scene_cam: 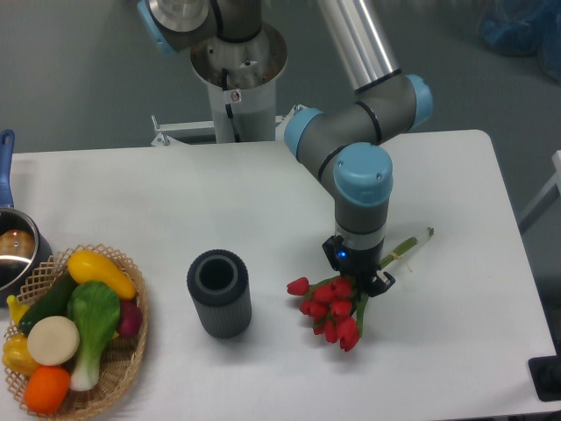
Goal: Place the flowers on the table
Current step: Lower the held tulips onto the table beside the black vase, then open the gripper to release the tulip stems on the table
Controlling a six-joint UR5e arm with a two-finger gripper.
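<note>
Lowering flowers (331,309) onto tabletop (263,202) | gripper (358,279) jaws clenched on stems | release remains

Arm reaches down over the right half of the white table (263,189); gripper (358,274) sits low, closed on the flowers (329,309), with the red heads fanned out toward the front-left and the pale stem ends poking out behind to the right. Whether the bunch touches the tabletop cannot be told from this angle. Dark ribbed vase (219,293) stands upright just left of the blooms, apart from them; a wicker basket (131,355) of toy vegetables (72,324) sits at the front-left edge, a pot (15,250) just behind it.
</note>
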